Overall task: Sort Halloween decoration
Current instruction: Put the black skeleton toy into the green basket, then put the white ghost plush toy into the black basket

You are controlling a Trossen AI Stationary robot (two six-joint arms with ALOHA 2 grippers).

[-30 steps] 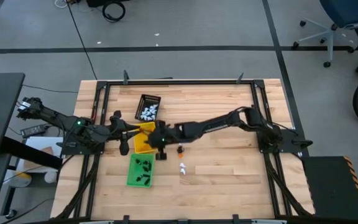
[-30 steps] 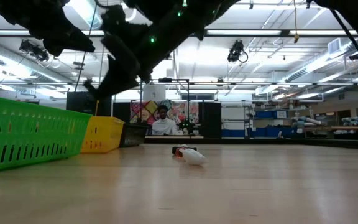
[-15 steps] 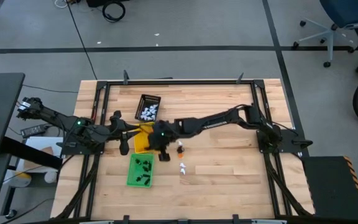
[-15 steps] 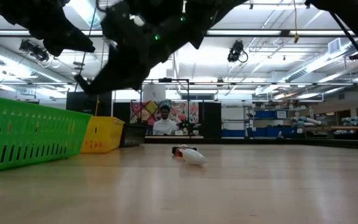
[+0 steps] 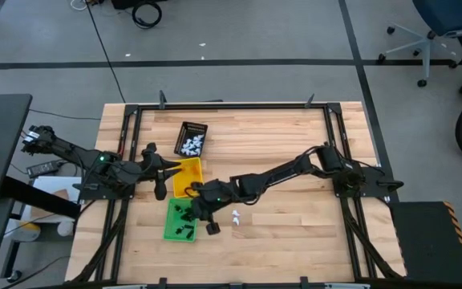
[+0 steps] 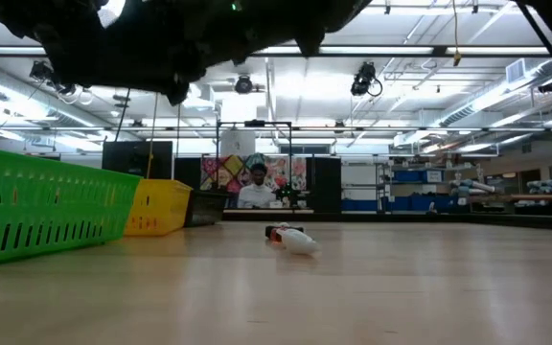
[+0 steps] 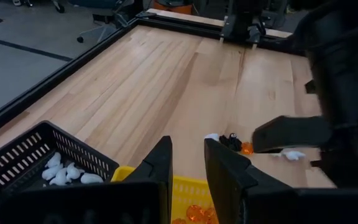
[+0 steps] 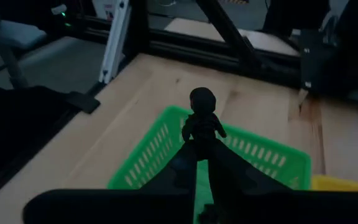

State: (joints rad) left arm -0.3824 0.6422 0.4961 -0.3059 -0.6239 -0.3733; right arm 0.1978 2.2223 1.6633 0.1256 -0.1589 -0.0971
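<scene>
Right hand (image 8: pixel 202 163) with black trinket (image 8: pixel 203 121) moved from yellow tray (image 5: pixel 188 177) to green tray (image 5: pixel 176 230)

From above, the right end effector (image 5: pixel 203 210) covers part of the green slotted plastic tray (image 5: pixel 172 227), and the small black trinkets inside it (image 5: pixel 184 215) are too small to tell apart. At bench height, that green tray (image 6: pixel 27 211) is cut off by the picture's edge, and the dark arms overhead run out of view. The white and orange trinkets lying on the wooden bench (image 6: pixel 290 238) blur into one clump there.
</scene>
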